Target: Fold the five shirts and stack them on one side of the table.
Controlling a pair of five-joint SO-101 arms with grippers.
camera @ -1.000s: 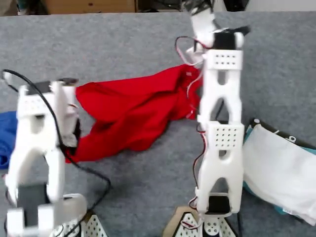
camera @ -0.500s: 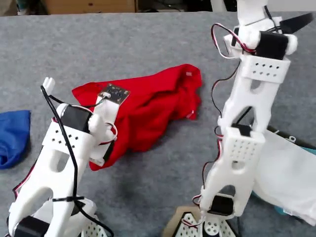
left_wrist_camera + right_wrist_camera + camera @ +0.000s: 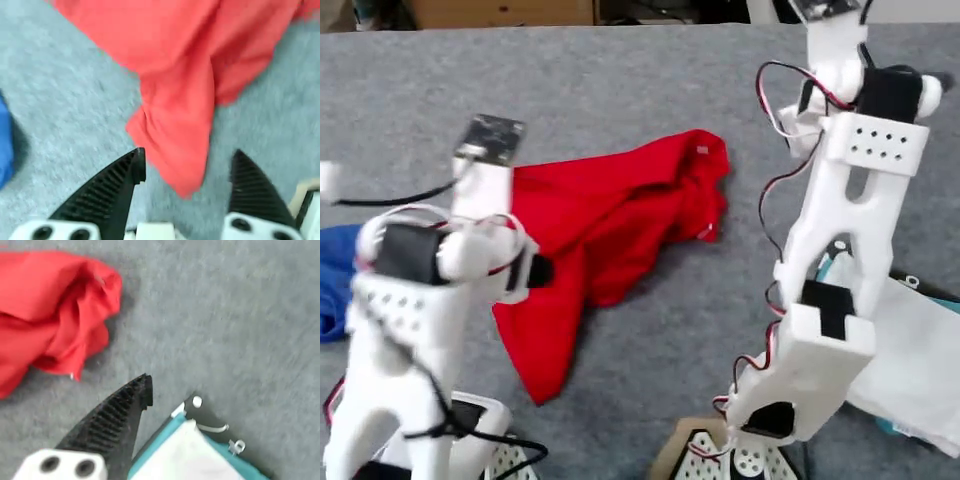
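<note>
Since half a sec. ago the left arm is standing higher and more upright, and the near corner of the red shirt [image 3: 620, 215] is now stretching out as a long tail toward the robot's edge of the table [image 3: 620, 80]. The left gripper [image 3: 189, 159] is hovering over this tail w/ jaws spread wide, seemingly pinching nothing. The right gripper [image 3: 131, 402] is hanging high over the table, well apart from the shirt; its jaws are wide open. The shirt is lying crumpled approx. mid-table, w/ the blue shirt [image 3: 335, 270] waiting at the left edge. The cloth is looking light, soft and limp, so it is asking for a pinch at a hem or corner, i.e. the tail's tip, not the bunched middle.
</note>
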